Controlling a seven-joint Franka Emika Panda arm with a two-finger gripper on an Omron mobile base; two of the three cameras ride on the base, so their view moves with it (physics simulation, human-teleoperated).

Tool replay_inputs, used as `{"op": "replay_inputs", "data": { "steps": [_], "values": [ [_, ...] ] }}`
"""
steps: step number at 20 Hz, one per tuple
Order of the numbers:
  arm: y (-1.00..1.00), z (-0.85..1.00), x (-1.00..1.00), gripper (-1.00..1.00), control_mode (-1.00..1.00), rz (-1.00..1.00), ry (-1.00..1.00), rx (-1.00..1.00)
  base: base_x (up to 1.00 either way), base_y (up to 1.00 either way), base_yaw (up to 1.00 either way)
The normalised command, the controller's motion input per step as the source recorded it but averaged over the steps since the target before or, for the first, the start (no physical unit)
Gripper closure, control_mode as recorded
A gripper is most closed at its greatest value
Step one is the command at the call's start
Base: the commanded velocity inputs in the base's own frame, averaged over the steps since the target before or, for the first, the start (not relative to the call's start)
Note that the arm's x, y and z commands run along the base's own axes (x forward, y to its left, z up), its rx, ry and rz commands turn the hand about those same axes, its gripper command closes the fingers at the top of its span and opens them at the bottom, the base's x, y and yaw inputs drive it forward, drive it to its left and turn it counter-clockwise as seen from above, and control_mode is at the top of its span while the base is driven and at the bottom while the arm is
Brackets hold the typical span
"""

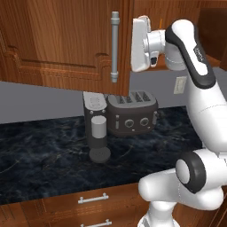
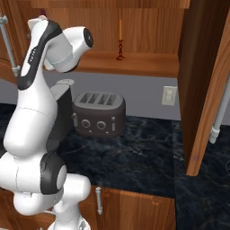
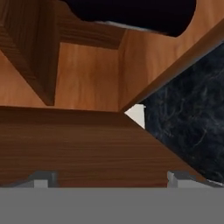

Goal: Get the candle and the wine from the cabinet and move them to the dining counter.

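Observation:
The cabinet point(image 2: 148, 63) stands open, and the thin orange candle point(image 2: 120, 39) in its dark red holder stands upright on the cabinet's wooden shelf. A small dark red tip point(image 2: 42, 11), probably the wine's neck, peeks over my arm at the shelf's left end. A dark rounded shape point(image 3: 131, 13) close ahead in the hand view looks like the wine bottle. My gripper point(image 3: 109, 180) is open, its fingertips point(image 3: 41, 179) wide apart with nothing between them. My white hand point(image 1: 142, 43) is raised beside the open left door's edge. The dining counter is out of view.
Under the cabinet, a dark toaster point(image 1: 132, 113) and a coffee machine point(image 1: 96, 128) stand on the black countertop point(image 1: 44, 155). The open right door point(image 2: 200, 85) hangs out over the counter with its grey bar handle point(image 2: 222, 108). A grey handle point(image 1: 115, 46) runs down the open left door.

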Motion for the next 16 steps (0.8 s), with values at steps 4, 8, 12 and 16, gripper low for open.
{"op": "replay_inputs", "data": {
  "steps": [4,8,12,16],
  "values": [
    [0.32,-0.02,-0.2,-1.0,-1.0,0.04,0.0,0.13,0.0,0.0,0.0],
    [0.22,0.0,-0.46,-1.0,-1.0,0.12,0.0,0.13,0.0,0.0,0.0],
    [0.19,0.0,-0.57,-1.0,-1.0,0.17,-0.01,0.1,0.0,0.0,0.0],
    [0.24,0.0,-0.65,-1.0,-1.0,0.17,0.0,0.07,0.0,0.0,0.0]
  ]
}}
